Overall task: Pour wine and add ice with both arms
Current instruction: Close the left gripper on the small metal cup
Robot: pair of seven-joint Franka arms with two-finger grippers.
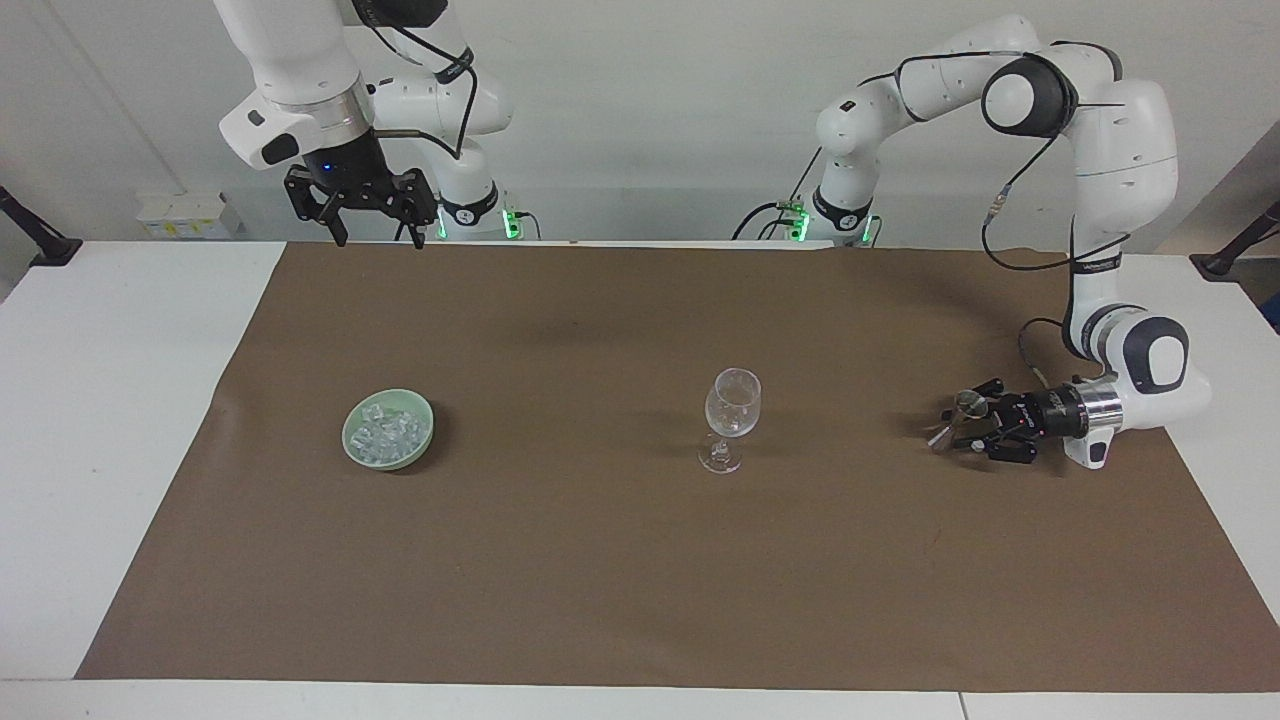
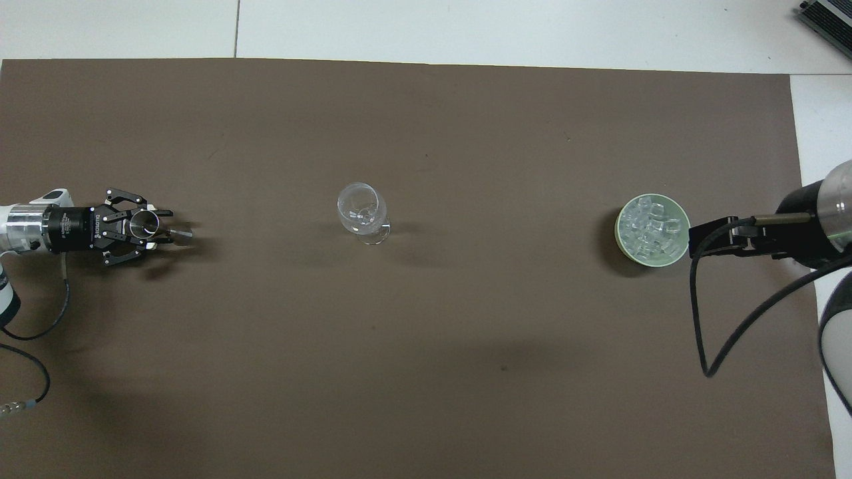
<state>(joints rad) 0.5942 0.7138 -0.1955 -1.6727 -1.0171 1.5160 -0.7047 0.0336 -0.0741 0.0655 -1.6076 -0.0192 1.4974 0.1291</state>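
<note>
Facing view, lower left of the frame: the ice (image 1: 385, 432) lies heaped in a pale green bowl (image 1: 420, 442) on the brown mat (image 1: 600, 580). An upright stemmed glass (image 1: 733, 412) stands right of centre and looks empty. At upper left the right gripper (image 1: 372, 222) hangs high with its pincer released, waiting. At right of the frame the left gripper (image 1: 968, 428) lies low and level around a small metal cup (image 1: 966, 404) – whether it has clenched on it I cannot tell.

Overhead view: bowl at right of the frame, glass at centre, left gripper and cup at the left edge.

Assessment: the cubes should be light, hard and slippery – take one top cube across flat faces, lightly.
</note>
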